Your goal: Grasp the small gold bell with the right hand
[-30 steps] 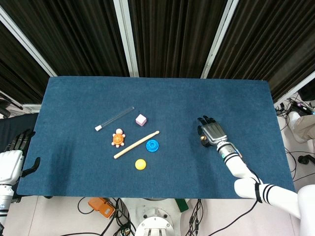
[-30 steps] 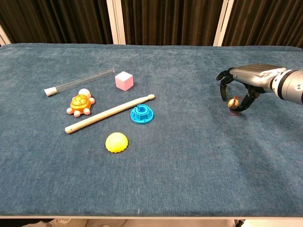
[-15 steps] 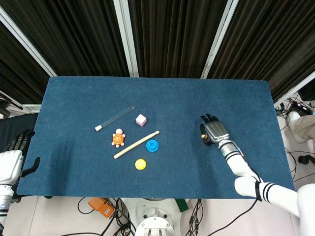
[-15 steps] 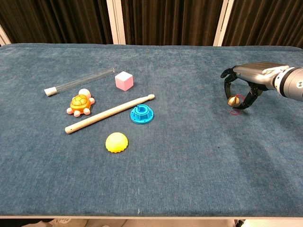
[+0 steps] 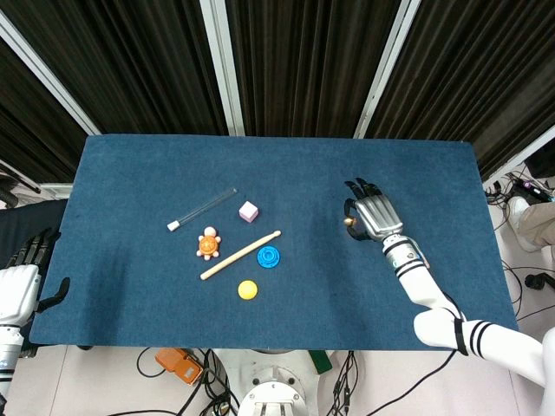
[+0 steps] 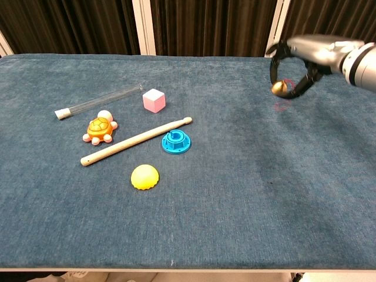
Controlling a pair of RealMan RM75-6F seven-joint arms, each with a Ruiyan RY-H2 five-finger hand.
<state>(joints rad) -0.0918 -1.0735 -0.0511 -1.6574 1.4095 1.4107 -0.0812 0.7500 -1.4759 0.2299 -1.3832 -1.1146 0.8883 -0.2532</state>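
The small gold bell point(image 6: 278, 88) hangs above the blue cloth, pinched between the thumb and fingers of my right hand point(image 6: 302, 54). A thin red loop dangles from it. In the head view the bell point(image 5: 350, 222) shows at the left edge of the right hand point(image 5: 374, 214), right of the table's middle. My left hand point(image 5: 19, 282) stays off the table's left edge, fingers apart and holding nothing.
Left of centre lie a clear tube point(image 5: 201, 209), a pink cube point(image 5: 249, 211), an orange turtle toy point(image 5: 208, 244), a wooden stick point(image 5: 240, 255), a blue ring point(image 5: 270, 256) and a yellow half-ball point(image 5: 248, 289). The blue cloth point(image 5: 130, 173) covers the table.
My right hand has lifted the bell off the cloth and raised it, moving slightly toward the far side. The left hand and the other objects have not moved.
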